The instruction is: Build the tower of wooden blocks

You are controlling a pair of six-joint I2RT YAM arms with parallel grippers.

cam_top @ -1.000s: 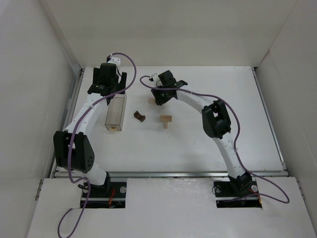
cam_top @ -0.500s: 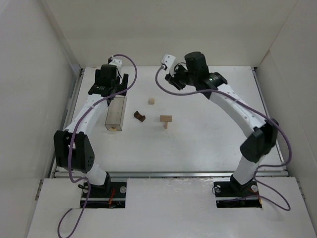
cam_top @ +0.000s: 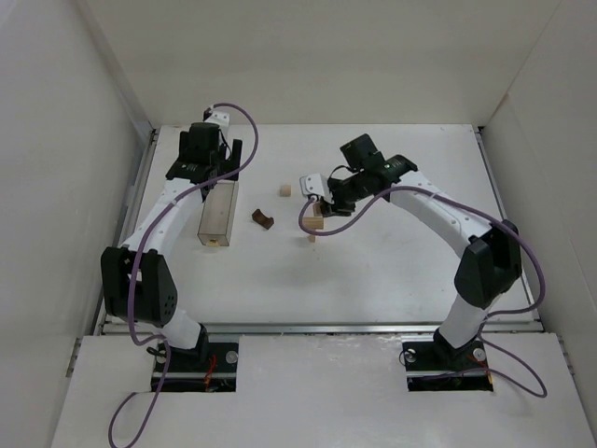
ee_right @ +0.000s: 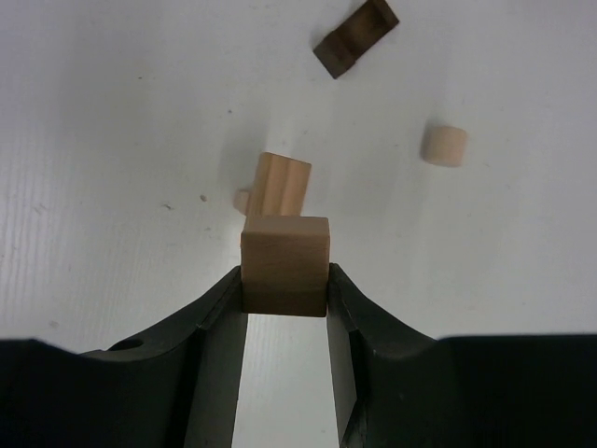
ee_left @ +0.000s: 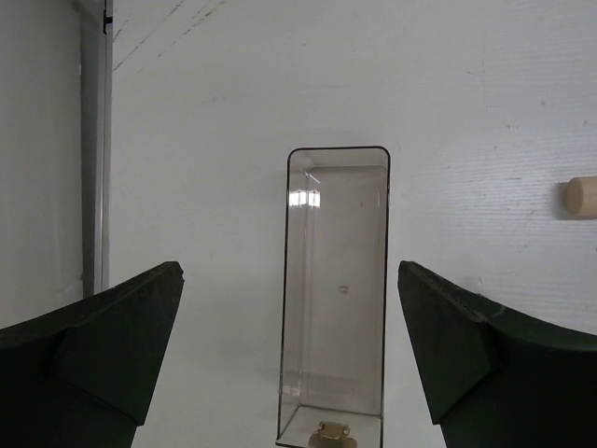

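top view first: the left gripper [cam_top: 213, 174] hangs over the far end of the clear box [cam_top: 217, 217], which lies near the left edge of the bench [cam_top: 401, 280]. mid-bench, the right gripper [cam_top: 320, 209] sits right over the wood block tower [cam_top: 312, 237], with the tower's crosspiece and foot peeking out. the dark brown arch block [cam_top: 262, 218] lies between tower and box, and the small pale cylinder [cam_top: 284, 190] is nearer the far edge.

left wrist now: the left gripper [ee_left: 289, 271] is spread wide and grips nothing. the clear box [ee_left: 336, 280] lies lengthwise beneath it, and the small pale cylinder [ee_left: 580, 197] is off to the right.

right wrist: the right gripper [ee_right: 285, 280] is pinched on a tan block [ee_right: 285, 264]. beyond it the wood block tower [ee_right: 283, 185] shows crosspiece on post; touching or not, can't tell. the dark brown arch block [ee_right: 355, 39] and small pale cylinder [ee_right: 443, 145] lie apart.
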